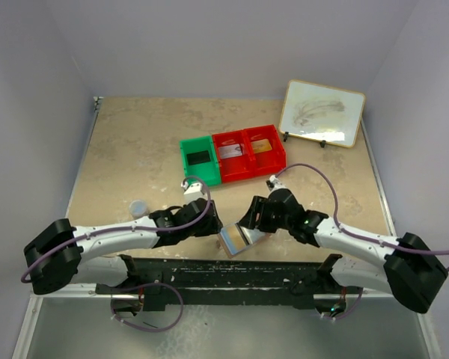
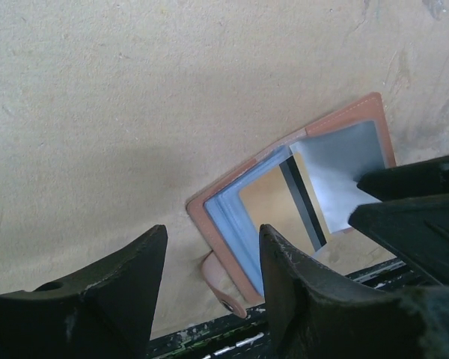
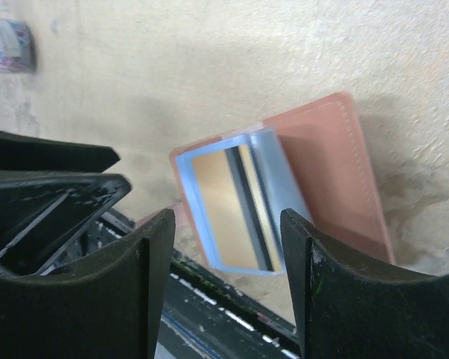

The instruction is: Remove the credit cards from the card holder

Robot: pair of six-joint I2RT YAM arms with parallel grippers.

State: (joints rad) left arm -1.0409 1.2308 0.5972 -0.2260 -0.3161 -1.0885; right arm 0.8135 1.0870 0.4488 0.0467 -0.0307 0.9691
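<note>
— Tabletop (image 1: 127, 149), tan: entries?
— 1 card holder (image 2: 337, 157), lying open just ahead of the left gripper (image 2: 213, 247), between the 2 grippers. 1 gold credit card (image 2: 273, 206), black stripe, in its blue-grey pocket.
— Grippers?
— Left: jaws apart, nothing between. Right gripper (image 3: 224, 224): jaws apart, tips at the holder's far leaf; contact cannot be told. 3 bins (image 1: 232, 155), 1 green, 2 red, well beyond both; 1 framed whiteboard (image 1: 322, 112) beyond them.
</note>
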